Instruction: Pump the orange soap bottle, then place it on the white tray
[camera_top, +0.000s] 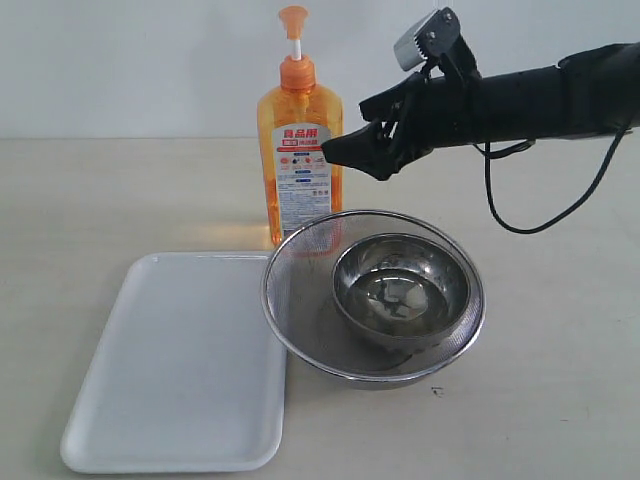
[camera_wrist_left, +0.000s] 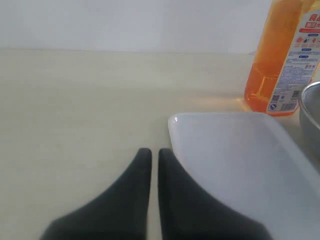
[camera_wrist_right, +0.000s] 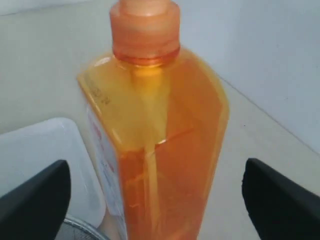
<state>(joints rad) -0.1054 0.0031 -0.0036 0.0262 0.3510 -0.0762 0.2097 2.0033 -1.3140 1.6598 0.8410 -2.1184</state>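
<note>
The orange soap bottle (camera_top: 298, 150) stands upright on the table behind the white tray (camera_top: 180, 360), its pump head raised on a white stem. My right gripper (camera_top: 340, 148) reaches in from the right at label height. In the right wrist view the right gripper (camera_wrist_right: 156, 170) is open, one black finger (camera_wrist_right: 40, 195) on each side of the bottle's body (camera_wrist_right: 165, 140), with gaps on both sides. My left gripper (camera_wrist_left: 151, 152) is shut and empty, well above the table beside the tray's corner (camera_wrist_left: 180, 122). The bottle (camera_wrist_left: 280, 60) stands beyond it.
A round steel mesh strainer (camera_top: 300, 270) holding a steel bowl (camera_top: 400, 290) sits just in front of the bottle, against the tray's right edge. Its rim shows in both wrist views (camera_wrist_left: 312, 115) (camera_wrist_right: 80, 225). A black cable (camera_top: 520, 215) hangs under the right arm.
</note>
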